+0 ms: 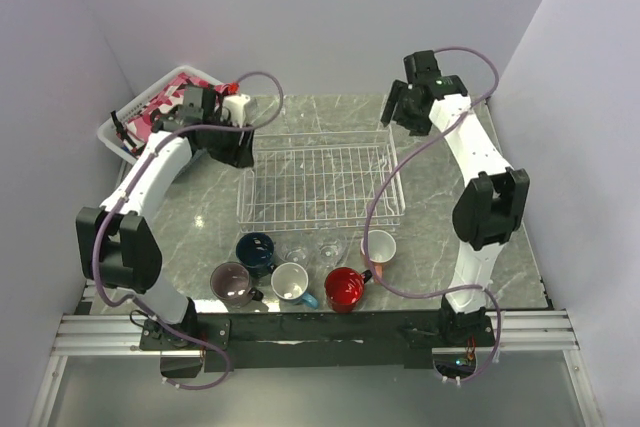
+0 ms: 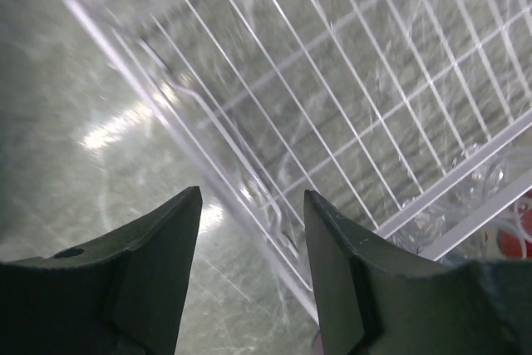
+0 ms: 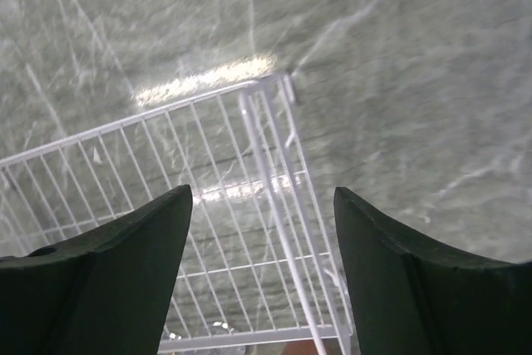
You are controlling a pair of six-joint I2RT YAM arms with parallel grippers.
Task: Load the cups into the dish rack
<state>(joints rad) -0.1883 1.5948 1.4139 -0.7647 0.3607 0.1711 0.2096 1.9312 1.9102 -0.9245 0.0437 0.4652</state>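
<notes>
The white wire dish rack (image 1: 320,182) sits mid-table with nothing in it. In front of it stand a navy mug (image 1: 256,248), a mauve mug (image 1: 232,283), a white mug with a light blue handle, a red mug (image 1: 346,288), a salmon mug (image 1: 379,247) and two clear glasses (image 1: 312,250). My left gripper (image 1: 237,152) is open above the rack's left edge (image 2: 249,205). My right gripper (image 1: 398,112) is open above the rack's far right corner (image 3: 274,89). Both are empty. The glasses (image 2: 482,176) show through the rack wires.
A white plastic basket (image 1: 128,119) with pink cloth stands at the back left behind the left arm. Purple cables loop from both arms; the right one hangs over the rack's right side. Walls close in on three sides.
</notes>
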